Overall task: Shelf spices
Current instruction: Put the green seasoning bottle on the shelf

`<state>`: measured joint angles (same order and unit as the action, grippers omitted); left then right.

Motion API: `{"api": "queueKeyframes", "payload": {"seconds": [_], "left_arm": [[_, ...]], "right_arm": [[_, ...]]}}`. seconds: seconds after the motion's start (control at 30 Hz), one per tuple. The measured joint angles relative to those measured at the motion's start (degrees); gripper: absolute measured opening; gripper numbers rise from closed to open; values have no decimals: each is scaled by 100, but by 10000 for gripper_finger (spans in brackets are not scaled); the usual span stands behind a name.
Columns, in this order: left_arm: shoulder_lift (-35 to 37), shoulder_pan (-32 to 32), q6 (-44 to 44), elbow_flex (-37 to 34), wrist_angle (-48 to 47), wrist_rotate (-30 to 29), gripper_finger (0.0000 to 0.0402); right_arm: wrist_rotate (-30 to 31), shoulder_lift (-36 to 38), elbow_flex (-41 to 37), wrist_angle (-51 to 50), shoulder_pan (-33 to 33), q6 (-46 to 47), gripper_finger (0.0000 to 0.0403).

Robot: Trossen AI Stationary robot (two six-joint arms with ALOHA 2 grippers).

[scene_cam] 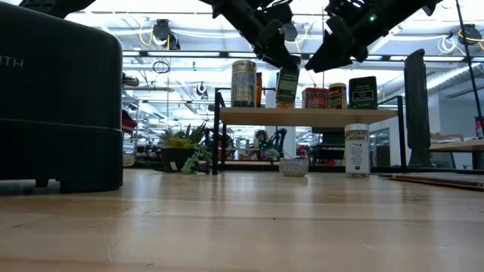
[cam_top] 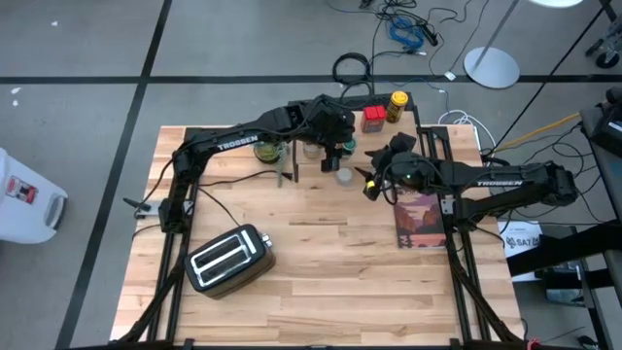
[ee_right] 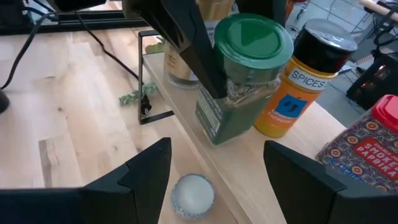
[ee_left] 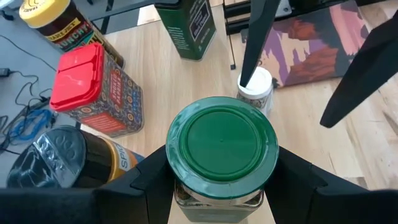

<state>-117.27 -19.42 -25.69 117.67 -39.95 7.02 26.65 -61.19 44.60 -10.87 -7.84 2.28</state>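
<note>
My left gripper [ee_left: 222,180] is shut on a green-lidded spice jar [ee_left: 222,144] over the shelf's light wood top [ee_left: 168,81]. The same jar [ee_right: 239,81] shows in the right wrist view and, in the low view, among the other spices [scene_cam: 287,83]. A red tin [ee_left: 93,90], a yellow-lidded jar [ee_left: 53,22], a dark green tin [ee_left: 186,25] and a black-capped orange bottle [ee_right: 305,81] stand on the shelf. A white-lidded jar [ee_right: 193,194] stands on the table in front of the shelf. My right gripper [ee_right: 217,186] hangs open above that jar. My left gripper pinches the green-lidded jar by its glass body just under the lid [ee_left: 186,194], one finger [ee_right: 193,50] on each of two opposite sides. The fingers come from above, slanting down. The jar is slightly tilted at the shelf's near edge; whether its base rests there cannot be told.
A black toaster [cam_top: 230,258] sits toward the table's near left. A small potted plant [cam_top: 267,151] stands by the shelf's left end. A book with a purple cover [cam_top: 420,219] lies on the right side. Bare wood lies across the middle and near part.
</note>
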Motion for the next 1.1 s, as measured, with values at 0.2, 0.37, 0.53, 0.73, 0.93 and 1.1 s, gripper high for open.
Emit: {"api": "queueKeyframes", "payload": {"seconds": [0.2, 0.37, 0.53, 0.73, 0.93, 1.1], "left_arm": [[0, 0, -24, 0, -8, -4, 205], [0, 0, -25, 0, -33, -4, 206], [-68, 0, -27, 4, -136, -49, 206], [-122, 7, -29, 26, -136, -107, 208], [-111, 17, -31, 17, -109, -138, 208], [-109, 22, -29, 15, -126, -151, 208]], "right_arm": [[2, 2, 0, 0, 2, 0, 242], [2, 4, 0, -1, 2, 15, 242], [2, 4, 0, -8, 4, 20, 242], [2, 4, 0, -20, 7, 24, 242], [0, 4, 0, -20, 7, 22, 242], [-105, 4, 0, -15, 7, 48, 242]]}}
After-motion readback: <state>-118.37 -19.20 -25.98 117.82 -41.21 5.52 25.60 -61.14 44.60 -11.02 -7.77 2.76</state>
